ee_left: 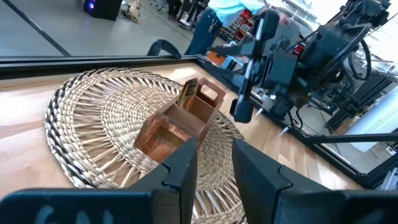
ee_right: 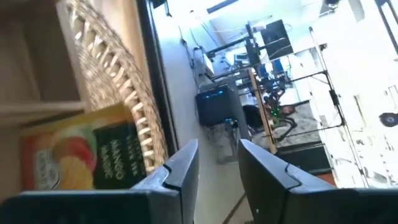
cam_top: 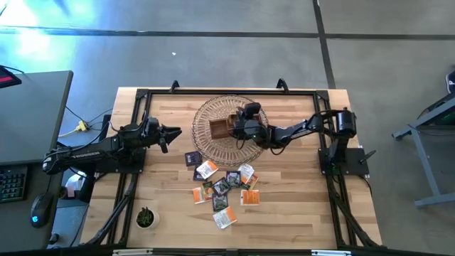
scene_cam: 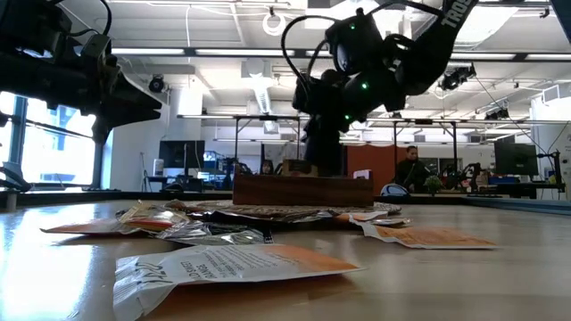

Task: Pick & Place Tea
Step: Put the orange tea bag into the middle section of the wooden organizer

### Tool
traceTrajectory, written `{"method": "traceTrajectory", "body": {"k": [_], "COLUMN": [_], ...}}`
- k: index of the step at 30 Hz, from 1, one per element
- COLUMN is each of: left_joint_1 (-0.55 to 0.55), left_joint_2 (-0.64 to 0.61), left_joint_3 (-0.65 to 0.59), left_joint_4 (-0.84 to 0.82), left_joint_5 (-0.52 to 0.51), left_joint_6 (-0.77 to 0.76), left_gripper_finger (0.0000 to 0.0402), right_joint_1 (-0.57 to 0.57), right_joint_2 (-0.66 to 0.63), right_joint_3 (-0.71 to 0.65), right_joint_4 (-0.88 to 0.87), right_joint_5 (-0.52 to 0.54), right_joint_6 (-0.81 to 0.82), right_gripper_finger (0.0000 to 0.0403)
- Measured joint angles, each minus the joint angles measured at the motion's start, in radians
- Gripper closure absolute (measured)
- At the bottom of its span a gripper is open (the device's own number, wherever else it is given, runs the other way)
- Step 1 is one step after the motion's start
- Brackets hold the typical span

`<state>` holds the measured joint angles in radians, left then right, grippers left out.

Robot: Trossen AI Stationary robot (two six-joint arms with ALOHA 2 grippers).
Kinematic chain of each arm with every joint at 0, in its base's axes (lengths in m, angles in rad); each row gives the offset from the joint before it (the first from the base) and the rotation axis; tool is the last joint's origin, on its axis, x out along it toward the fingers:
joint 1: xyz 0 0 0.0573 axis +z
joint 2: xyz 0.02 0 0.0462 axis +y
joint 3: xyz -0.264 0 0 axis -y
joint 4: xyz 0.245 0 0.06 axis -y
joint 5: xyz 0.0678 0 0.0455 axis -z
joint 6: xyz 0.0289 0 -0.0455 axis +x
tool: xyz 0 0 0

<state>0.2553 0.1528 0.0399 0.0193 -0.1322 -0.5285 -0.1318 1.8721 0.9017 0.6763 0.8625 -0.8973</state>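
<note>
Bright ceiling strip lights (scene_cam: 223,51) backlight the low view, silhouetting both arms. Blue-white glare washes the floor (cam_top: 43,43) at ten o'clock overhead. Wrist views are soft, their backgrounds overexposed.

The high view looks straight down on the whole table (cam_top: 298,213). The low view sits at tabletop height, facing level into the room. Each wrist view looks close past its own fingers — all four share the box (cam_top: 222,128) on the basket (cam_top: 206,146).
</note>
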Motion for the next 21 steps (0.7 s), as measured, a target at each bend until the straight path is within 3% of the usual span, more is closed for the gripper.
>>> {"method": "traceTrajectory", "body": {"k": [5, 13, 16, 19, 21], "left_joint_1": [0.0, 0.0, 0.0, 0.0, 0.0], "left_joint_2": [0.0, 0.0, 0.0, 0.0, 0.0], "left_joint_3": [0.0, 0.0, 0.0, 0.0, 0.0], "left_joint_4": [0.0, 0.0, 0.0, 0.0, 0.0], "left_joint_5": [0.001, 0.001, 0.001, 0.003, 0.013], "left_joint_6": [0.0, 0.0, 0.0, 0.0, -0.003], "left_gripper_finger": [0.0301, 0.0301, 0.0301, 0.0301, 0.0301], "right_joint_1": [0.016, 0.155, 0.23, 0.295, 0.324], "right_joint_2": [0.0, 0.0, -0.009, -0.053, -0.108], "right_joint_3": [0.015, 0.063, 0.068, 0.067, 0.067], "right_joint_4": [-0.065, -0.124, -0.197, -0.4, -0.567], "right_joint_5": [-0.004, 0.265, 0.298, 0.256, 0.188], "right_joint_6": [-0.029, -0.218, -0.228, -0.132, 0.043], "right_gripper_finger": [0.0295, 0.0295, 0.0295, 0.0295, 0.0295]}}
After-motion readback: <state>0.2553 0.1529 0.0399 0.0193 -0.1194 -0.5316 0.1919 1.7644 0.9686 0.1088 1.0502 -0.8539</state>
